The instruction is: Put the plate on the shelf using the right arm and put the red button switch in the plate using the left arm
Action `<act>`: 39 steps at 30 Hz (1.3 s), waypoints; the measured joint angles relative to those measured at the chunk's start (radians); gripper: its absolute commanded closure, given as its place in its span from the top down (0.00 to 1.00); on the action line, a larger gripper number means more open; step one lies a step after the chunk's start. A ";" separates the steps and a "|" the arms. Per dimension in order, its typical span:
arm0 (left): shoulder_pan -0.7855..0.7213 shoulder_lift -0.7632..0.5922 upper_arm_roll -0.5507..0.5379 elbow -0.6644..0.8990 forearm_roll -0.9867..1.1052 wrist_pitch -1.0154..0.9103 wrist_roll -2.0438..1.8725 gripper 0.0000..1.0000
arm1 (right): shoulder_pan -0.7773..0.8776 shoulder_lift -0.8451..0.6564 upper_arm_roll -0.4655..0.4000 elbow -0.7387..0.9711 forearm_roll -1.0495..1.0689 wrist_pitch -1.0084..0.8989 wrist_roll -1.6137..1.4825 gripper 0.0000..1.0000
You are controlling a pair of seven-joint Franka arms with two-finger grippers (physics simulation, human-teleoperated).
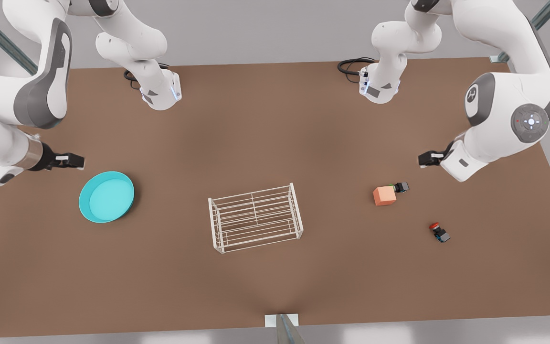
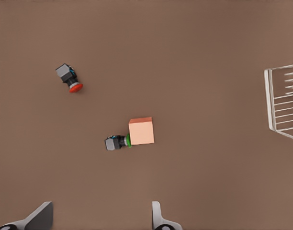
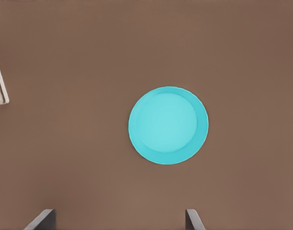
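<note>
The turquoise plate (image 1: 107,196) (image 3: 168,125) lies flat on the table at the front view's left. My right gripper (image 1: 72,161) (image 3: 118,219) hovers open above the table just beside it, holding nothing. The white wire shelf (image 1: 297,210) (image 2: 268,100) (image 3: 3,88) stands at the table's middle. The red button switch (image 1: 439,232) (image 2: 70,79) lies on its side at the front view's right. My left gripper (image 1: 425,159) (image 2: 98,215) hangs open and apart from it, also empty.
An orange cube (image 1: 384,195) (image 2: 141,131) sits between the shelf and the red switch, with a green-capped black switch (image 1: 400,187) (image 2: 117,142) touching its side. Both arm bases stand at the table's far edge.
</note>
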 measured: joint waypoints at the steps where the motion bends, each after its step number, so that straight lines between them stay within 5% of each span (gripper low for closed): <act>1: 0.001 -0.001 -0.001 0.001 -0.001 0.005 -0.001 1.00 | 0.001 0.001 -0.001 0.000 0.000 0.006 -0.003 1.00; 15: 0.000 0.001 0.005 -0.008 -0.003 0.008 -0.014 1.00 | -0.312 0.405 -0.008 -0.041 0.154 0.308 -0.259 1.00; 25: 0.004 0.005 0.008 -0.014 0.000 0.042 -0.017 1.00 | -0.388 0.344 -0.008 -0.395 0.236 0.699 -0.480 1.00; 39: 0.006 0.008 0.008 -0.013 0.005 0.051 -0.020 1.00 | -0.401 0.405 0.005 -0.480 0.353 0.901 -0.657 1.00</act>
